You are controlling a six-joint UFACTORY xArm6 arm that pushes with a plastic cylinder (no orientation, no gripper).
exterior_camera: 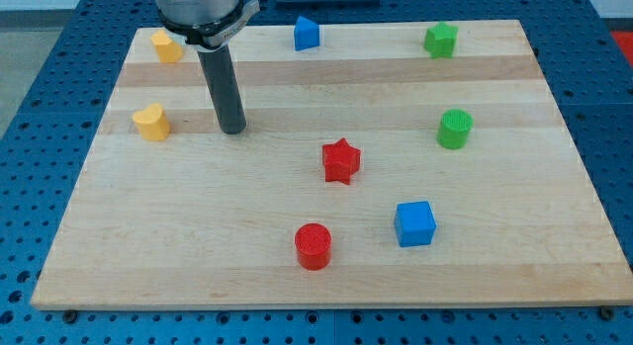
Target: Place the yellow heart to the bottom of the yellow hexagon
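While near yellow heart [151, 122] (my tip [232, 129])

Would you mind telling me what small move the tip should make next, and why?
Probably no push yet: the yellow heart already sits toward the view's bottom from the yellow hexagon, nearly in line. My tip stands apart on the heart's right. At most, I would circle to the heart's left side and nudge it slightly rightward under the hexagon.
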